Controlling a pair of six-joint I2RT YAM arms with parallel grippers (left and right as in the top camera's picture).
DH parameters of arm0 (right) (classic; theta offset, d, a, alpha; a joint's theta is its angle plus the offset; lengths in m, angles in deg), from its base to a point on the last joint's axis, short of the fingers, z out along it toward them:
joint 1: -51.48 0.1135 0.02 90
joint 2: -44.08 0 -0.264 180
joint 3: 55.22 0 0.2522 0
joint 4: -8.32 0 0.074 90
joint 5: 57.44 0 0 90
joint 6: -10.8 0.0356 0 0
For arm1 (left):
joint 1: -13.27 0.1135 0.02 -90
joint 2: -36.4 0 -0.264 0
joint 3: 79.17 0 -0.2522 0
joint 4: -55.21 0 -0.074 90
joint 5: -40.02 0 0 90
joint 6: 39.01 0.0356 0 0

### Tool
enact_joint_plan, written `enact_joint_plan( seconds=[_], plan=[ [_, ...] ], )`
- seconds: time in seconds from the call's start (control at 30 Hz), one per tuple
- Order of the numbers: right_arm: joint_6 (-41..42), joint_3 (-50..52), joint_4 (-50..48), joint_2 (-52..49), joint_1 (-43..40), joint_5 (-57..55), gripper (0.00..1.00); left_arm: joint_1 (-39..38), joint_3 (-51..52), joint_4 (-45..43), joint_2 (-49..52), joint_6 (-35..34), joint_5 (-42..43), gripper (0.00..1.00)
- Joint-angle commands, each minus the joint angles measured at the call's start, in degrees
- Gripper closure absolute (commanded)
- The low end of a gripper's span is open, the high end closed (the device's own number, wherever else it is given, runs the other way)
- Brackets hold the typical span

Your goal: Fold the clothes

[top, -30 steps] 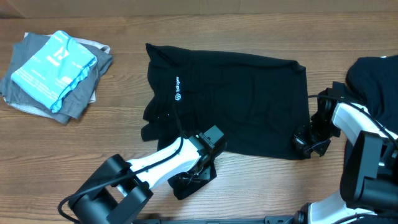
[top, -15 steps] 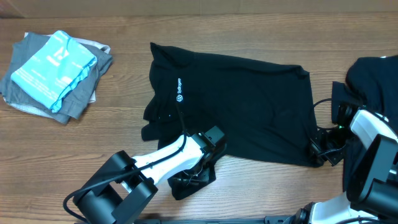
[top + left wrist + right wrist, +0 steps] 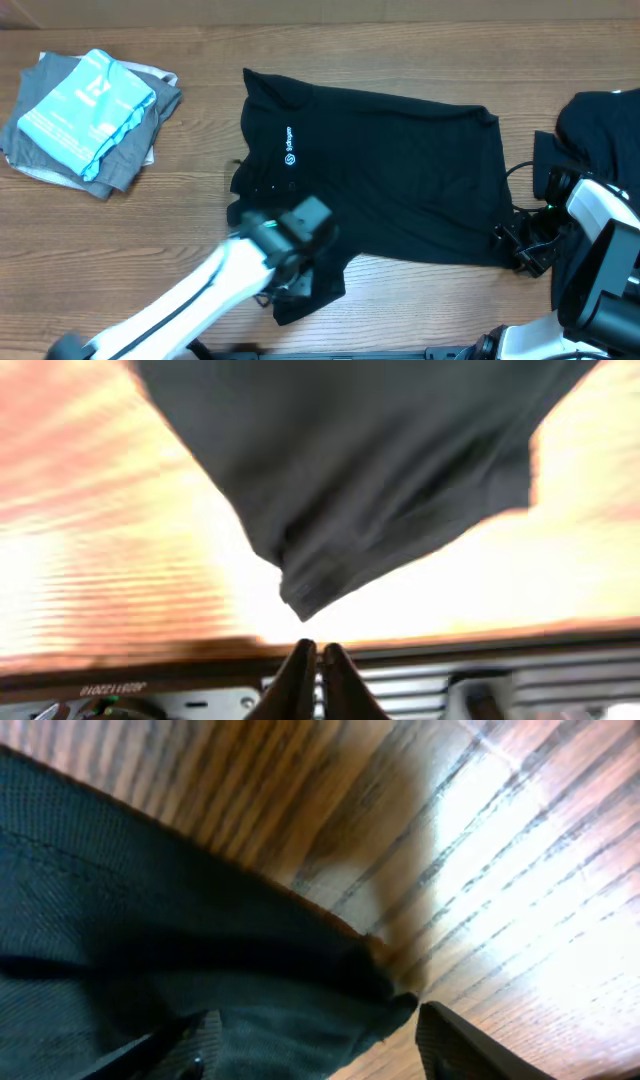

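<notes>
Right fingers (image 3: 455,1040) just sprang apart, letting go of the shirt (image 3: 400,170) corner, which lies loose between them. Left fingers (image 3: 298,678) are pressed together, apparently empty, with the near sleeve end just beyond their tips. Shirt is spread mid-tabletop (image 3: 200,210). Best to regrip the near sleeve end and corner evenly, then fold away.

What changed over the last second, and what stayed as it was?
The right gripper dragged the shirt's near right corner farther right, drawing the shirt flatter, then opened and let it go. The left arm has begun to swing and is blurred. The left gripper stayed shut by the near left sleeve end, with no cloth visible between its fingers. The folded pile and the black heap at right stayed put.
</notes>
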Motion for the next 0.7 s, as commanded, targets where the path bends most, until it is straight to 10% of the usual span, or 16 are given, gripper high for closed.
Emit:
enact_joint_plan(
  seconds=[0.0,0.37,0.67],
  plan=[
    [-1.2,1.7,-3.4,-2.4,0.2,0.2,0.3,5.6,-0.9,-1.1,-5.8,-4.7,-6.9,0.91],
    [-15.0,-23.1,12.3,-1.3,3.9,17.7,0.25,22.4,-0.9,-9.8,-0.8,1.6,-3.8,0.9],
    [-24.1,-25.5,5.9,-2.3,8.6,20.3,0.37,31.0,-0.9,-21.9,10.8,10.6,4.9,0.96]
  ],
)
